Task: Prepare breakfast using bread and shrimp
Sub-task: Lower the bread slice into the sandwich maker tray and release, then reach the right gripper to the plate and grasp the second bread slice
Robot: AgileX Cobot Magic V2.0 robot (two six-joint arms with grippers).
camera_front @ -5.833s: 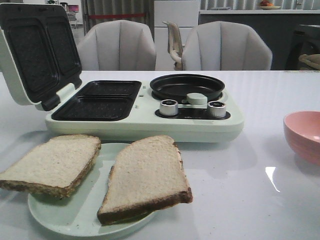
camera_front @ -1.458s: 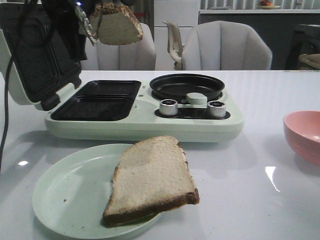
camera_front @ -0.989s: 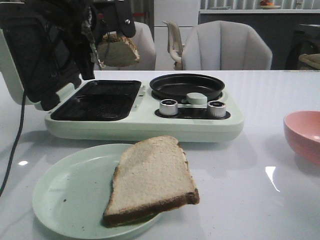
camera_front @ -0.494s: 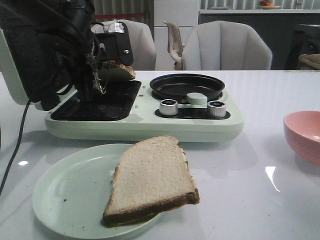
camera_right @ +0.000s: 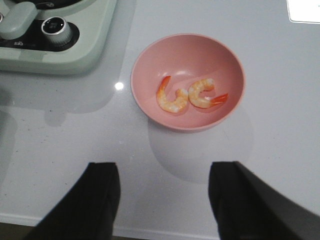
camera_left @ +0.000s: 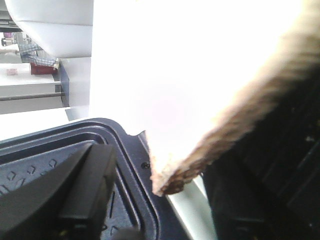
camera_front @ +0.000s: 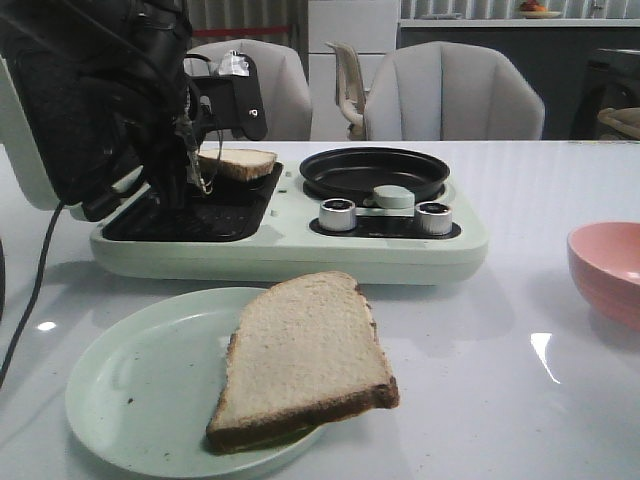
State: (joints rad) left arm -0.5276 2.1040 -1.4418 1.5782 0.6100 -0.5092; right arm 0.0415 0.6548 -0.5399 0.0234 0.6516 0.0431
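On the front camera I am seeing my left arm [camera_front: 130,90] as a bulky black mass of housings, matte, with glossy highlights on the upper curves. A black cable [camera_front: 30,290] is trailing from it down past the frame edge. A flat black plate [camera_front: 235,100] with rounded corners is carrying one small pale round fastener. Thin wires and a small metallic clip are showing near the left hand [camera_front: 195,165]. On the right wrist camera I am seeing the right hand [camera_right: 165,200] as two broad matte black fingers [camera_right: 100,195], plain, unmarked.
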